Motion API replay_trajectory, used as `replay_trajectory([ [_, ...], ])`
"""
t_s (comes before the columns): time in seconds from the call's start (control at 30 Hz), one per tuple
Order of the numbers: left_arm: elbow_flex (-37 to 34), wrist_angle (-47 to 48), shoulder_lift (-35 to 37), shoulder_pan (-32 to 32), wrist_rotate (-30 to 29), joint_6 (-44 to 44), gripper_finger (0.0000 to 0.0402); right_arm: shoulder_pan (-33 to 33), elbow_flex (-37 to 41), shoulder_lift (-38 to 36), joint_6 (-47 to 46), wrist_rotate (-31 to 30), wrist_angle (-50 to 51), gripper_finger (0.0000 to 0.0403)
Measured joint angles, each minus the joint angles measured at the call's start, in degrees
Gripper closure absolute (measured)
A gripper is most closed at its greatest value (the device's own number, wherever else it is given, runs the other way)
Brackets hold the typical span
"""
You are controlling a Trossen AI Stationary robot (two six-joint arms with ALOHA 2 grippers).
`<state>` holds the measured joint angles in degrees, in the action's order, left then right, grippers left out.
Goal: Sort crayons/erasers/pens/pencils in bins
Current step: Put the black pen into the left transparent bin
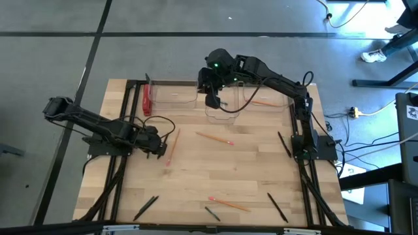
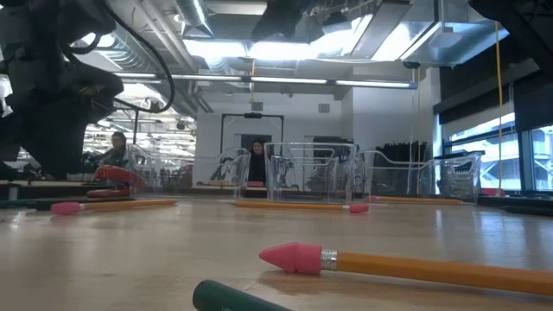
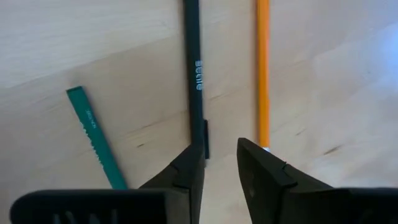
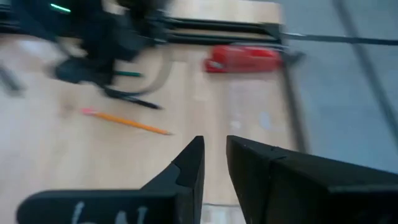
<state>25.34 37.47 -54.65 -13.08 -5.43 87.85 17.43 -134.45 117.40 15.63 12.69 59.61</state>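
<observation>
So the three bins sit in a row along the far edge of the bench [image 1: 248, 163]: left bin [image 1: 175, 94], middle bin [image 1: 225, 108] pulled a bit closer in, right bin [image 1: 268, 98]. The right one has an orange pencil [image 1: 264, 102] in it. A thick red bar [image 1: 146, 99] lies just beside the left bin, near the frame rail.

The right gripper [image 1: 212, 99] hangs over the gap between the left and middle bins. Its fingers sit close together with only a narrow gap and nothing between them.

The left gripper [image 3: 217, 155] is low over the bench's left-middle, jaws slightly parted, with the end of a black pen [image 3: 194, 74] right at its left finger. It doesn't look clamped. An orange pencil [image 3: 263, 68] runs alongside, just beside the pen, and a green crayon [image 3: 96, 134] lies tilted nearby.

Loose on the bench I count three pencils: [image 1: 172, 145], [image 1: 214, 138], [image 1: 228, 203], plus the binned one. There are about four more black pens scattered around, at [image 1: 284, 143], [image 1: 277, 207], [image 1: 145, 207] and [image 1: 212, 213], though that last short one could be a crayon. The middle of the bench is pretty open, and the near edge is more cluttered.
</observation>
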Motion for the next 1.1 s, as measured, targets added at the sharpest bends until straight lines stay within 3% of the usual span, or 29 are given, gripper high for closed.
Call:
replay_trajectory([
  [0.2, 0.0, -2.1, -3.3, -0.1, 0.0, 0.0, 0.0315, -0.1, 0.0, 0.0, 3.4, 13.6, 2.4, 0.0332],
  [0.57, 0.0, -2.6, -7.1, -0.1, 0.0, -1.6, 0.0316, 0.0, 0.0, 0.0, 5.9, 25.3, 5.6, 0.0332],
  [1.1, 0.1, -7.8, -14.2, -0.1, -0.1, -7.6, 0.0316, -0.1, 0.0, 0.0, 7.0, 27.5, 6.2, 0.0332],
])
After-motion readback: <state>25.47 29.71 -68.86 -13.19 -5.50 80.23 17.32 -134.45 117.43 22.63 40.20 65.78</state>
